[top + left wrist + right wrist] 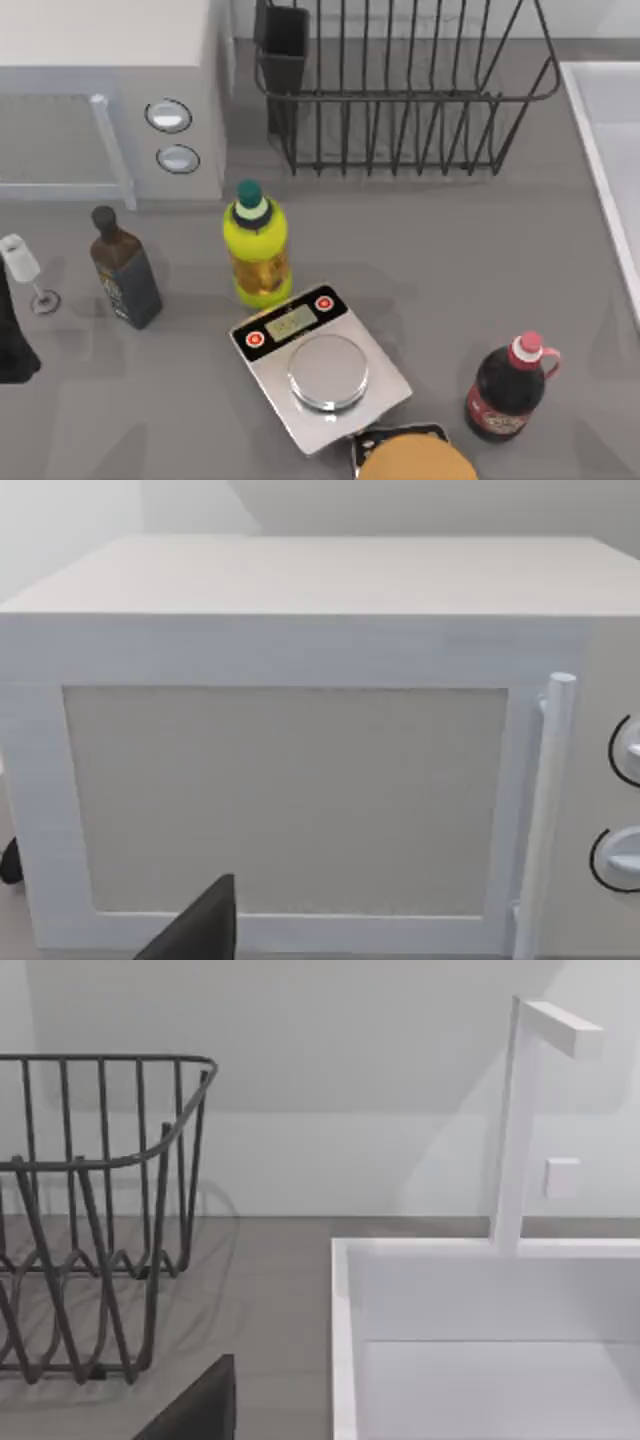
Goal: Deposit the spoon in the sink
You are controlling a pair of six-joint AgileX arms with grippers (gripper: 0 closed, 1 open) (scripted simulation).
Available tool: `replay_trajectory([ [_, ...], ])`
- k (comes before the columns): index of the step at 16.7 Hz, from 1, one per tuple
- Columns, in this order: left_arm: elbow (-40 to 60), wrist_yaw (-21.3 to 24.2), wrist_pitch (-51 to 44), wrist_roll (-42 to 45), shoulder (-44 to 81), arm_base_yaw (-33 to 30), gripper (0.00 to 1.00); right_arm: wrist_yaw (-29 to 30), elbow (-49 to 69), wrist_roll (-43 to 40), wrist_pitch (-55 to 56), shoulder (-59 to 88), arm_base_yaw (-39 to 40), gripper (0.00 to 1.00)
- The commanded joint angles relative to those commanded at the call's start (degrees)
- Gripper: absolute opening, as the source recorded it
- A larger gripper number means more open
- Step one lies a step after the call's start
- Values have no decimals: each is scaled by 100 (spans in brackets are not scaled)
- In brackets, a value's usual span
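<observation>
The task looks to be at its very start, as far as I can judge. I cannot find any spoon among the things on the grey bench (480,250), so I cannot tell where it lies, and nothing seems to be deposited yet.

The large pale white-grey rectangular sink (605,150) stands at the right edge of the bench, beside the black wire dish rack (400,100). In the right wrist view the sink (345,1360) with its tall white faucet (515,1130) is near, and the part of the basin that I can see holds nothing.

The left arm (12,340) is parked at the left edge, near a small wine glass (25,270), and its camera faces the white microwave oven (300,730).

A dark part shows at the edge of each wrist view, but I cannot tell if either pincer is released or clenched.

What is left is everything: to find the spoon, grasp it, carry it over the rim and let it go.
</observation>
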Motion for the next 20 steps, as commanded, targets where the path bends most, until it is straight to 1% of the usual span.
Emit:
replay_trajectory([
  [4,0,0,0,0,0,0,100,3,165,-82,-189,196,-89,100],
  [7,0,0,0,0,0,0,100,1,716,-361,-846,929,-376,100],
  [10,0,0,0,0,0,0,100,-2,1500,-759,-1843,2199,-791,100],
  [15,0,0,0,0,0,0,100,-10,2936,-1506,-3752,4735,-1584,100],
  [20,0,0,0,0,0,0,100,-12,4176,-2143,-5351,6723,-2260,100],
])
